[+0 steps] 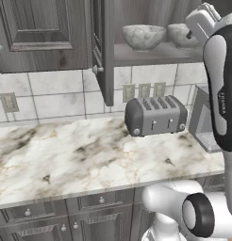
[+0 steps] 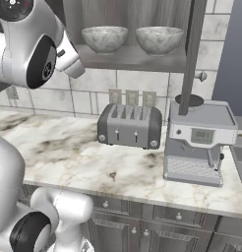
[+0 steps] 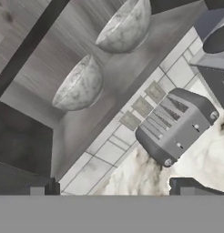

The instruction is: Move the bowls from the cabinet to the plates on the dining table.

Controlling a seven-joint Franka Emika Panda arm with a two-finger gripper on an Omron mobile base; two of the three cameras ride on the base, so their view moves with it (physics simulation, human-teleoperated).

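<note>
Arm raised high, hand rolled, claw (image 3: 111,189) spread wide and holding nothing, short of the open cabinet (image 2: 133,58) where both bowls (image 2: 104,39) (image 2: 159,39) sit side by side on the shelf above the toaster (image 2: 130,126).
</note>
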